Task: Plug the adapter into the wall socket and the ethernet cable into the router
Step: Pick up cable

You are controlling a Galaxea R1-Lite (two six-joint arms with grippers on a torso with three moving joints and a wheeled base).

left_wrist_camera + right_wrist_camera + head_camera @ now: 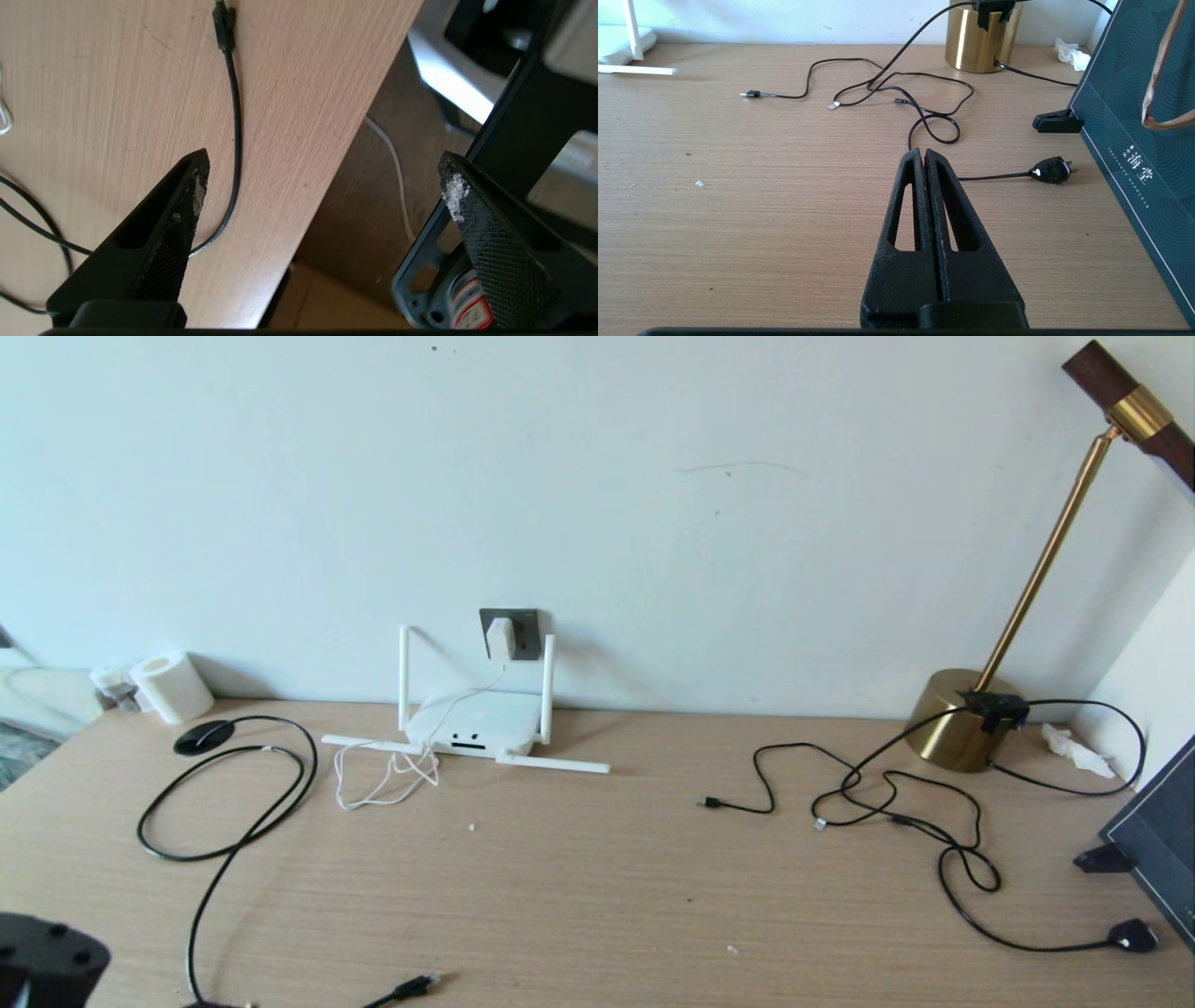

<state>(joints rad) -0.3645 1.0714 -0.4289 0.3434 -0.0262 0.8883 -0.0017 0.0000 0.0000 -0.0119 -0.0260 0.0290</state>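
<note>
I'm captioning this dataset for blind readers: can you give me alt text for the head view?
A white adapter sits plugged into a grey wall socket above a white router on a wooden desk. The black ethernet cable loops at left, its plug lying loose near the front edge; thinner black cables and a brass lamp sit at right.

Adapter [500,638] sits in the wall socket [523,633], router [476,721] right below on the tabletop [597,887]; ethernet cable [224,803] loops left (plug end near the front edge), lamp [962,719] far right.
</note>
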